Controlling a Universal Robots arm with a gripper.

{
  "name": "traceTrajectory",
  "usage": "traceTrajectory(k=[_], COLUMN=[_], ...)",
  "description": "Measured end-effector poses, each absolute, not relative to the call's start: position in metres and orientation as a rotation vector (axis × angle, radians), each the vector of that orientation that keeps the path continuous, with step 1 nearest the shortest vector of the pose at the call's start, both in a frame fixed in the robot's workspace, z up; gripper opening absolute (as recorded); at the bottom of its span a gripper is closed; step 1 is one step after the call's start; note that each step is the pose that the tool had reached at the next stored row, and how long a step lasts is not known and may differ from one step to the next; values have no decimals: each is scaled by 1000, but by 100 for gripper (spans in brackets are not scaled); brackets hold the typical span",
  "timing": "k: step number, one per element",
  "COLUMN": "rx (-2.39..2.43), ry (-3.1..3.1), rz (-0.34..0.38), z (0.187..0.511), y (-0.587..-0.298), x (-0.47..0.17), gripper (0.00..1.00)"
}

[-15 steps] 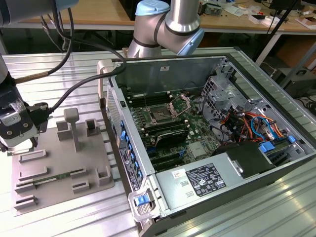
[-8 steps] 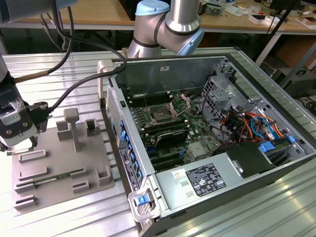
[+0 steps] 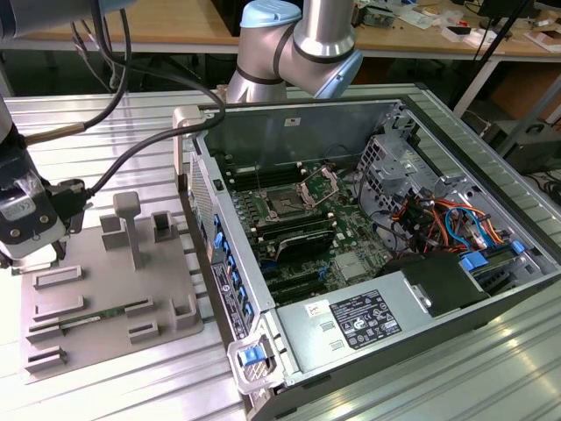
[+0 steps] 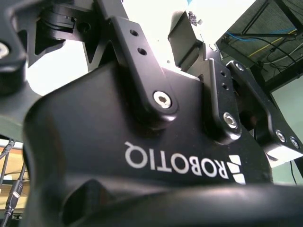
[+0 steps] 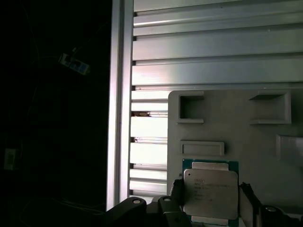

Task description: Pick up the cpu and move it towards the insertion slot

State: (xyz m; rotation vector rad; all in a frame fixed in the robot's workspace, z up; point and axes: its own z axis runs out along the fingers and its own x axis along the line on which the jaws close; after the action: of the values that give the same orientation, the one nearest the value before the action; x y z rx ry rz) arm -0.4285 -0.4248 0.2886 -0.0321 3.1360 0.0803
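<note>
You've got the end effector (image 5: 211, 202) clamped on the cpu (image 5: 210, 189): in the first wrist view its dark fingers (image 5: 176, 195) sit tight vs. two opposite edges of the chip, no gap visible. The cpu shows its pale metal lid w/ a green border round it, held flat over the grey fixture plate (image 5: 265, 142), just beside a shallow rectangular recess (image 5: 202, 148). It's lifted off the plate, not resting on it. Beyond the plate you see the slatted aluminium counter (image 5: 213, 47)

In the exterior view the end effector is at the exterior view's left edge, approx. mid-height, over the left end of the fixture plate, w/ black cables (image 3: 131, 145) running from it up to the top of the frame. The insertion slot (image 3: 286, 203) is well apart from it, near centre of frame, inside the open computer case (image 3: 351, 118). It's a dark square socket w/ green board around it & the metal retention frame (image 3: 320, 184) standing open beside it. The arm (image 3: 302, 44) shows its pale blue & silver joints at top centre, behind the case
</note>
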Motion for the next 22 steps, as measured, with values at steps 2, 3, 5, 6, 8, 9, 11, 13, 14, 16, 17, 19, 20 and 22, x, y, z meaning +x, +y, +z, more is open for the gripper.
traceTrajectory(k=[2,3,5,6,8,9,11,13,14,16,17,19,20,22], rx=[-32,-32,-32,-32,-32,-32,-32,-32,-32,-32,-32,-32,-32,-32], ry=[3136,3136,3136,3136,3136,3136,3136,3136,3136,3136,3136,3136,3136,3136], rz=[80,80,80,80,80,80,80,80,80,80,80,80,80,80], z=[289,289,290,290,291,291,292,293,293,294,294,295,295,296], y=[-425,-425,-425,-425,-425,-425,-425,-425,-425,-425,-425,-425,-425,-425], x=[-428,-428,-428,-428,-428,-428,-428,-428,-428,-428,-428,-428,-428,-428], gripper=[54,54,54,54,54,54,54,54,54,54,54,54,54,54])
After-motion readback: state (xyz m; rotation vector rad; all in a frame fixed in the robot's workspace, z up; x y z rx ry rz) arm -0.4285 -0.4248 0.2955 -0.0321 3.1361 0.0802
